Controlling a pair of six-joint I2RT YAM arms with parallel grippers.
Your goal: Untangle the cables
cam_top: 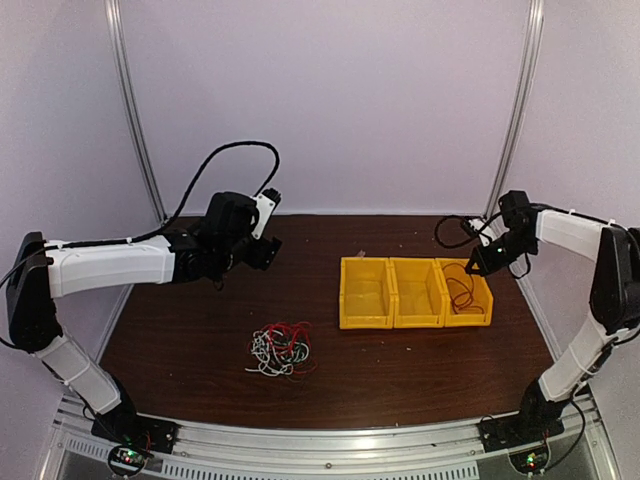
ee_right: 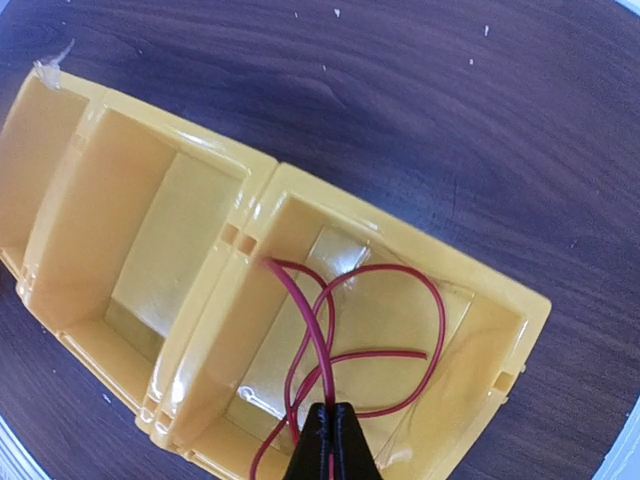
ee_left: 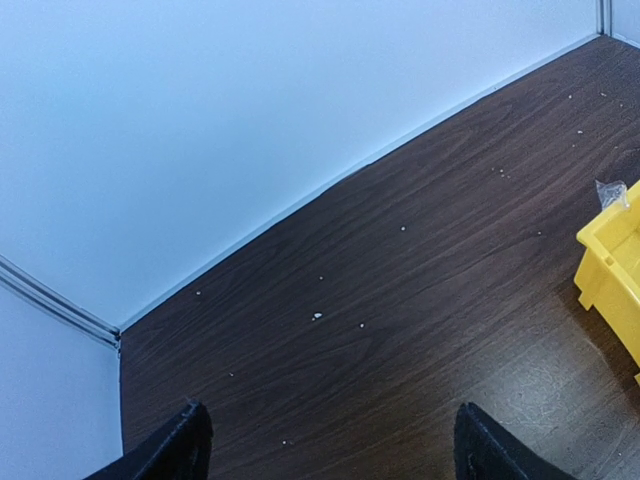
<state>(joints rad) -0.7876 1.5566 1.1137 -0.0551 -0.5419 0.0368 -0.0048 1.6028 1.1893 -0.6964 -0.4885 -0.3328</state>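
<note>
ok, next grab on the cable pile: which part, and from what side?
Probably a white loop at the left edge of the cable pile, coming straight down from above: the pile lies flat and edge strands stick out clear of the knot. The open left claw is the nearer one.

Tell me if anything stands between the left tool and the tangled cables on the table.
Nothing visible does. The left tool hangs open above the table, behind the cables, with only bare wood between them. The yellow bins sit well off to the right, where the right tool pinches a red cable.
</note>
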